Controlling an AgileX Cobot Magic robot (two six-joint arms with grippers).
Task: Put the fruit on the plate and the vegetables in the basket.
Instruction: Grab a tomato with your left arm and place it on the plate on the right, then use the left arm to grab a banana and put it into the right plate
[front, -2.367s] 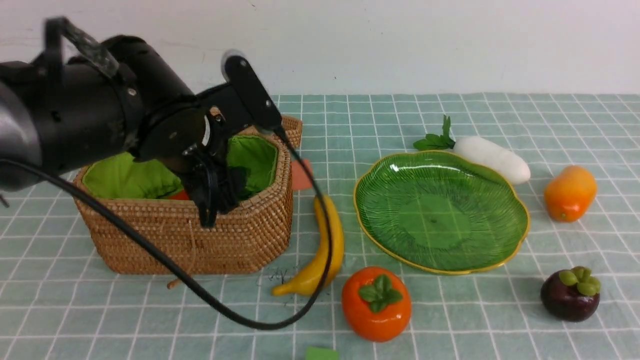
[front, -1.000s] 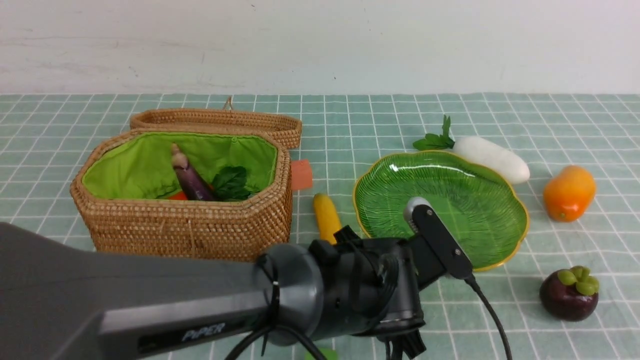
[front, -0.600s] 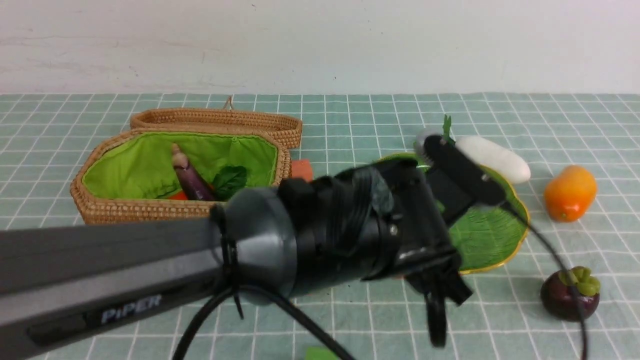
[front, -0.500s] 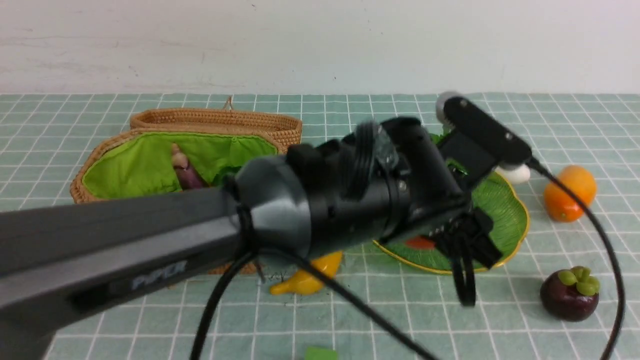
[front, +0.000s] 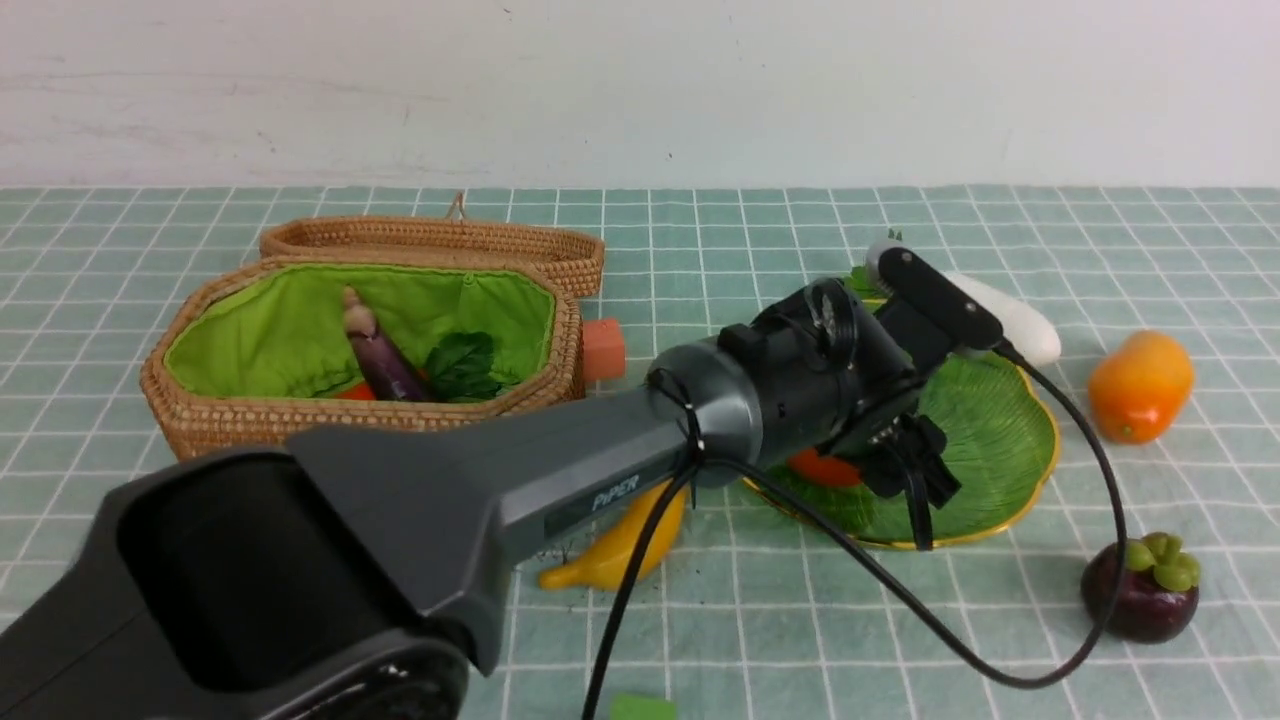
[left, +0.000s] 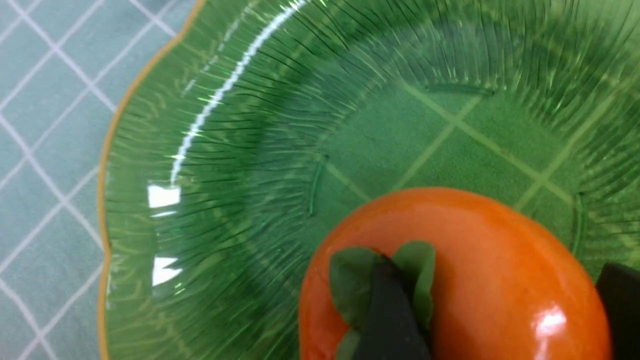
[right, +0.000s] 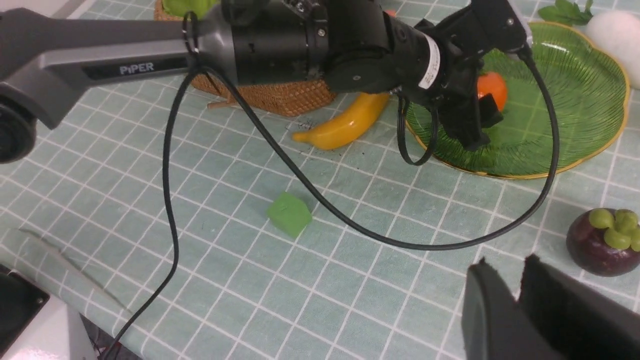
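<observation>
Persimmon (left: 475, 235) clamped in left hand (left: 500, 285) over plate (left: 225, 150), right hand (right: 517, 285) nearly closed, empty.

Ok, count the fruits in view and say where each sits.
4. Persimmon in the left gripper over the plate; banana on the cloth by the basket; mango right of the plate; mangosteen front right. The arm may hide more.
</observation>
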